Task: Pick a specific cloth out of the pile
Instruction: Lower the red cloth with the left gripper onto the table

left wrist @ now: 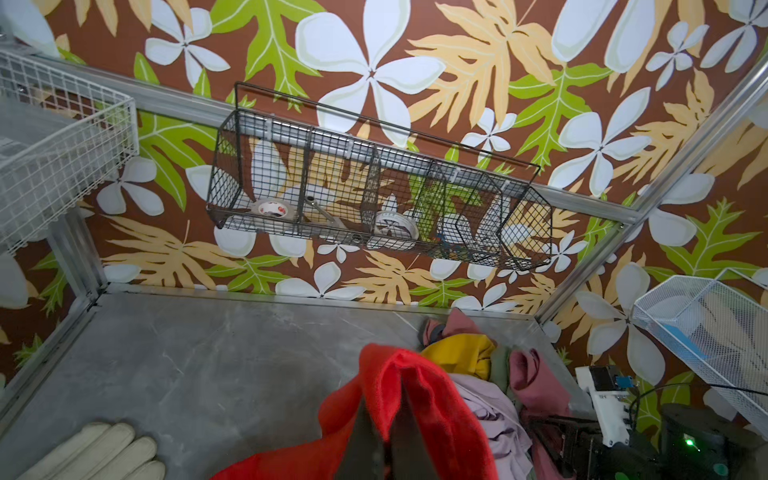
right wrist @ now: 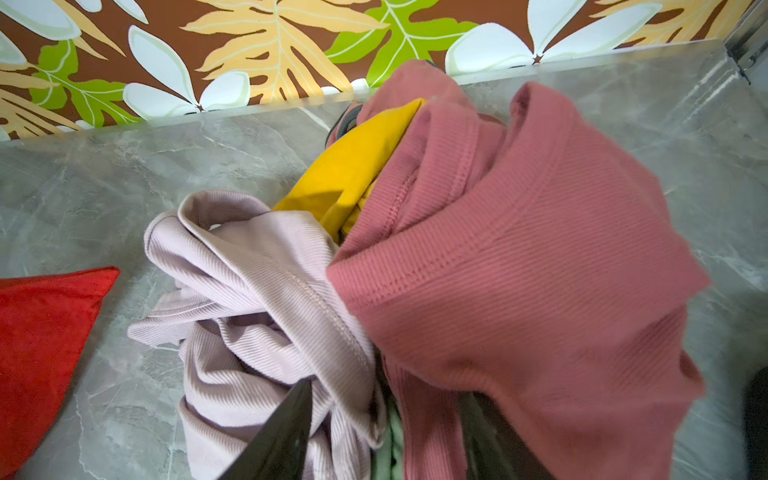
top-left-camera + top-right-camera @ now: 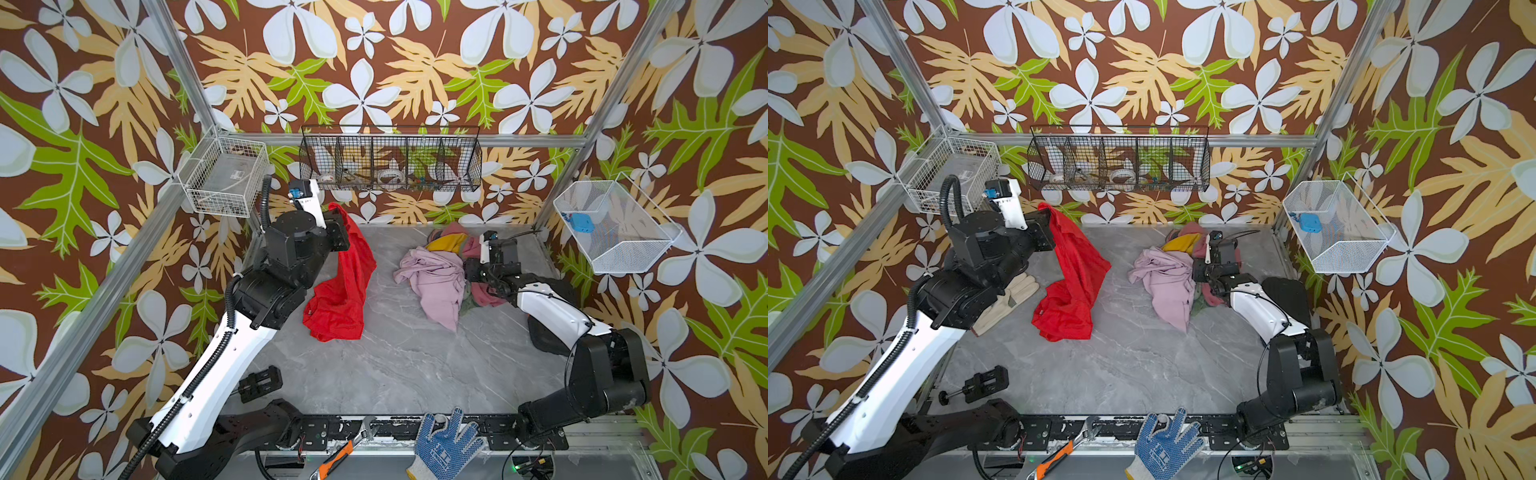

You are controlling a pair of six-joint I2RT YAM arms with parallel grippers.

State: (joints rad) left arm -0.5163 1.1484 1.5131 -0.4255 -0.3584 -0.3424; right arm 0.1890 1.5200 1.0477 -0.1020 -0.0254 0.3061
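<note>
Holding a bright scarlet red cloth of thin textured fabric (image 3: 343, 282) by its upper corner, the left gripper (image 3: 338, 226) is sitting raised above the grey marble-patterned tabletop (image 3: 399, 357), its jaws pressed together on the fabric; in the left wrist view the two dark fingers (image 1: 361, 436) are meeting inside a red fold (image 1: 399, 399). The left arm is reaching up and forward from its base, elbow bent, forearm pointing toward the middle of the cell. Below the gripper the red cloth is hanging down and its lower part is lying crumpled on the tabletop, well apart from the pile.

The right arm is lying low, folded back on itself, with the right gripper (image 3: 471, 270) pushed into the heap of soft cloths in dusty pink, pale lilac, olive green and mustard yellow (image 3: 440, 274). Its jaws are standing spread in the right wrist view, one dark finger (image 2: 282, 432) over the lilac cloth (image 2: 257, 316), the other partly hidden under the dusty rose-pink cloth (image 2: 519, 266). Whether they are gripping anything cannot be told.
</note>
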